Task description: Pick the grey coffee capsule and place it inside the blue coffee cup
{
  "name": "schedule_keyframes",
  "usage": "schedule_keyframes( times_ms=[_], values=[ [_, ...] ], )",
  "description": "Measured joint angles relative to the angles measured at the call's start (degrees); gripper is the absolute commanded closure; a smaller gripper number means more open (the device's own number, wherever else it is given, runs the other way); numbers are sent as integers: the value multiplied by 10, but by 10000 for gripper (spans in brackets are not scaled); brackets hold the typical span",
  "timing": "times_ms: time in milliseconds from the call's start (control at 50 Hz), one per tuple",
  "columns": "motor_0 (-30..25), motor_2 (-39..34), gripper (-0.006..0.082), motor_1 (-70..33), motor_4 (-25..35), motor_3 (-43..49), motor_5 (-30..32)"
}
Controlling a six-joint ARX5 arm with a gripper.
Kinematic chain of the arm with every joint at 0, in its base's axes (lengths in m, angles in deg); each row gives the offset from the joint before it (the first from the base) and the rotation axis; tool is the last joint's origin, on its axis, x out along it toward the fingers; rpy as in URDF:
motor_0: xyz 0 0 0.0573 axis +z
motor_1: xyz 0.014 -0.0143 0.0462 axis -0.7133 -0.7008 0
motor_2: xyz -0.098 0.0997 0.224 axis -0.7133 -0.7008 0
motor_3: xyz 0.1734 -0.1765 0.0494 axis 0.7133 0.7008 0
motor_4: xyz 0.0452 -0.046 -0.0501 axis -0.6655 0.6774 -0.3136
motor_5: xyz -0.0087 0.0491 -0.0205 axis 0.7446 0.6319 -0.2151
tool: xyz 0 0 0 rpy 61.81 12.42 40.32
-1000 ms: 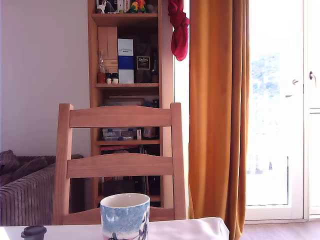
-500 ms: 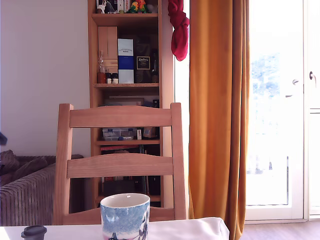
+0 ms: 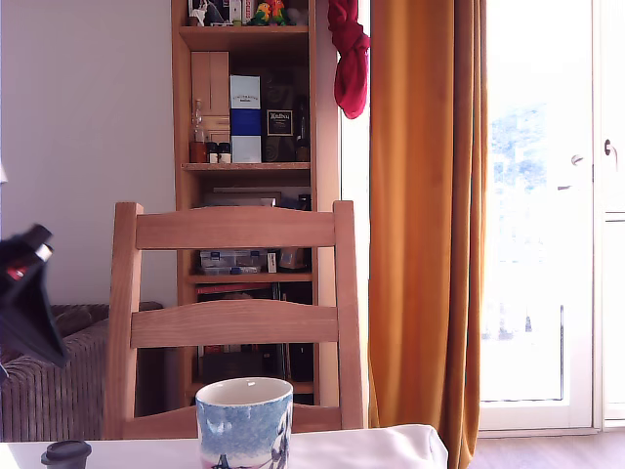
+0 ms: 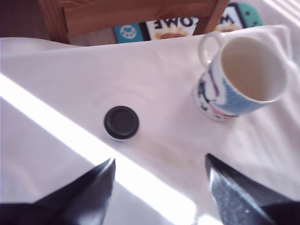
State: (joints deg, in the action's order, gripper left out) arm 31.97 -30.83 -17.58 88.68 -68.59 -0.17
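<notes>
White cloth covers the worktop. The grey coffee capsule sits upright on it, well apart from the blue coffee cup, which stands empty with what appears to be a handle on its far side. The end effector hovers above the cloth with fingers spread wide, holding nothing. In the exterior view it enters at the left edge, before a wooden chair

Wooden chair, bookshelf, orange curtain, sunlit glass door.
</notes>
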Motion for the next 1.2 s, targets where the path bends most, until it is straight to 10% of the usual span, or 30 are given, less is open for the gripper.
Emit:
schedule_keyframes(
  times_ms=[1080,1200],
  values=[
    [-14,186,16,-351,-55,0,54],
    [-14,190,151,-351,-56,-9,54]
  ],
)
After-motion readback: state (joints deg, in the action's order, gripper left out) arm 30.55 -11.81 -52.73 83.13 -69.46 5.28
